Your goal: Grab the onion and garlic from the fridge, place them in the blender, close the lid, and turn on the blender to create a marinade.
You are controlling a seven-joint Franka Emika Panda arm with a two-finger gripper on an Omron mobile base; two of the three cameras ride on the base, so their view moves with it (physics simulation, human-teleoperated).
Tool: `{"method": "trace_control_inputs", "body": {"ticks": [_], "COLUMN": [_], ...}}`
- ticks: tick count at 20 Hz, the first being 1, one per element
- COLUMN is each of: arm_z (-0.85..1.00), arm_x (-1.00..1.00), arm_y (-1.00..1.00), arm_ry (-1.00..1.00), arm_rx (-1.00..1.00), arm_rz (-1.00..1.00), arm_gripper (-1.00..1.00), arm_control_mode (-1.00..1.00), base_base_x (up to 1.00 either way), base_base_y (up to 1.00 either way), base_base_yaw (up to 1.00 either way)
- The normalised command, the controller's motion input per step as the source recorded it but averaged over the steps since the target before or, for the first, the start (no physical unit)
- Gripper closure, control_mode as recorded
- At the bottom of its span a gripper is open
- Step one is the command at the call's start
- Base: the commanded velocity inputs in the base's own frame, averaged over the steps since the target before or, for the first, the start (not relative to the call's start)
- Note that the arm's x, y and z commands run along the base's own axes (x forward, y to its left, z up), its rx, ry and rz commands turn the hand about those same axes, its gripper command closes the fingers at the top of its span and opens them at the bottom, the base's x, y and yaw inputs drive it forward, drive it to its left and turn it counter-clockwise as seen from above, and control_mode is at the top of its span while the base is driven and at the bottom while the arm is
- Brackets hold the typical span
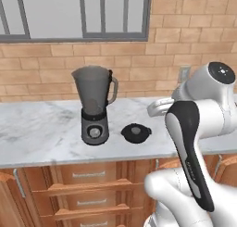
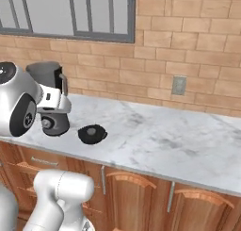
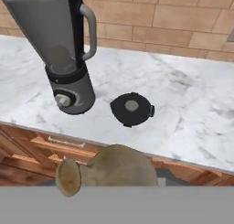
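Note:
The blender [image 1: 95,105] stands on the marble counter [image 1: 37,129], its smoky jar open at the top; it also appears as the blender [image 3: 64,49] and, partly behind my arm, as the blender [image 2: 49,98]. A dim round shape sits low in the jar; I cannot tell whether it is the onion. The black lid [image 1: 135,132] lies flat on the counter just right of the base, also seen as the lid [image 3: 131,109] and the lid [image 2: 92,133]. My gripper [image 1: 153,109] hovers right of the lid, near the counter's front, shut on the tan garlic [image 3: 114,168], which hides the fingertips. The fridge is out of view.
A brick wall with a window runs behind the counter, with a wall outlet [image 2: 178,85] to the right. Wooden drawers [image 1: 88,175] and cabinet doors sit below the counter's front edge. Bare marble [image 2: 169,136] stretches right of the lid.

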Motion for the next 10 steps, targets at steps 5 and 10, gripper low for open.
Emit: {"method": "trace_control_inputs", "body": {"ticks": [5,10], "arm_z": [0.00,0.00], "arm_x": [0.00,0.00], "arm_y": [0.00,0.00], "arm_ry": [0.00,0.00], "arm_rx": [0.00,0.00], "arm_rz": [0.00,0.00], "arm_gripper": [1.00,1.00], "arm_control_mode": [1.00,1.00], "base_base_x": [0.48,0.44], "base_base_y": [0.19,0.12], "base_base_yaw": [0.26,0.25]}}
